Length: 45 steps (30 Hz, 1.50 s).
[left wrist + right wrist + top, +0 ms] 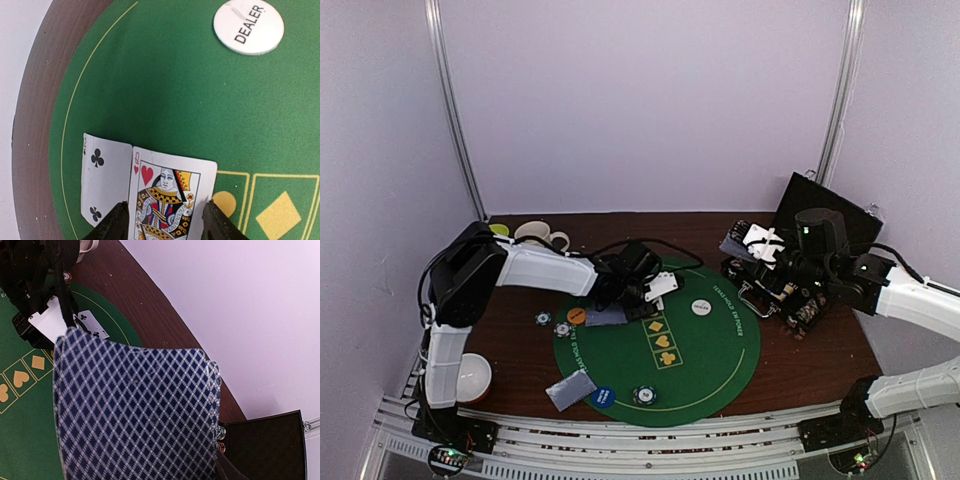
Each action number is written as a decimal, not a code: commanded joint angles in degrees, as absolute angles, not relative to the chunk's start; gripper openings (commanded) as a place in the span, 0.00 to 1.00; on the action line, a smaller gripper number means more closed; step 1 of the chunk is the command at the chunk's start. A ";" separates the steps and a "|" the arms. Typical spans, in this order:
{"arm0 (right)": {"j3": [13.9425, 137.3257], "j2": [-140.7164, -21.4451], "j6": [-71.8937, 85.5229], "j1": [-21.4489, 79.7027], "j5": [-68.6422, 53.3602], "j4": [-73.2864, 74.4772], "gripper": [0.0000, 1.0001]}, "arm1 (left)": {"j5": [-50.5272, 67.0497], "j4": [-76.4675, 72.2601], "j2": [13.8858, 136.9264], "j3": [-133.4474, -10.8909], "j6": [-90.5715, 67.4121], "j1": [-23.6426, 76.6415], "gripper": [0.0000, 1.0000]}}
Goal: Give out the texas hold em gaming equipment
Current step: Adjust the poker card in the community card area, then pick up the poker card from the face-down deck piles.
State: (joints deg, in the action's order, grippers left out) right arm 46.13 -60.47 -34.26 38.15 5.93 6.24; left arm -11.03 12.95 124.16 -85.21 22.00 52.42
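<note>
Queen of hearts (pixel 167 192) lies face up just inside the far-left rim of the green felt mat (pixel 165 85). It overlaps one edge of a two of clubs (pixel 102 182), which sits between it and the rim. The left gripper (pixel 165 215) stands over the queen with its jaws partly apart, one black finger at each long edge of the card; whether they actually pinch it cannot be told. A white DEALER button (pixel 248 26) rests on the mat, toward its centre from those cards and well apart from them.

The right gripper (pixel 757 243) is raised beyond the mat's far-right rim, clamped on a blue-and-white diamond-backed card (pixel 135 410) that fills its wrist view; whether it is one card or a stack, I cannot tell.

On the mat's left part lies a face-down grey-blue card (pixel 605 315), just beside an orange disc (pixel 577 316) at the rim. Two striped poker chips (pixel 542 319) sit by the left rim, one just off it and one on the felt just inside it. At the near-left rim are another face-down card (pixel 570 390), a blue disc (pixel 603 396) and, further along the near edge on the felt, a third chip (pixel 643 395).
</note>
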 commanded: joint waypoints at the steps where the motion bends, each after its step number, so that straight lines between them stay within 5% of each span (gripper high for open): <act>1: 47.39 -60.42 -33.66 37.79 4.58 7.74 0.47 | -3.87 7.99 118.12 -82.08 20.71 51.64 0.56; 15: 48.50 -63.46 -33.17 39.99 -0.24 5.32 0.47 | 29.96 7.08 103.41 -85.13 -15.79 44.18 0.75; 21: 49.55 -67.48 -32.87 43.64 -0.18 1.52 0.47 | 45.40 1.26 103.74 -83.66 -25.61 43.86 0.98; 28: 51.25 -72.08 -33.00 46.23 0.10 -1.18 0.47 | 45.32 0.18 105.23 -84.05 -27.56 44.44 0.97; 36: 53.04 -74.59 -33.39 48.44 0.53 -2.72 0.47 | 43.35 2.66 108.76 -85.50 -28.61 45.00 0.79; 45: 53.05 -75.92 -33.32 49.81 1.57 -3.25 0.47 | 42.91 4.73 109.84 -86.53 -26.61 45.00 0.73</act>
State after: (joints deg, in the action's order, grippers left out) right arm 51.42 -75.70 -34.09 49.23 0.82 -1.02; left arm 42.52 4.62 109.14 -84.31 -28.01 44.73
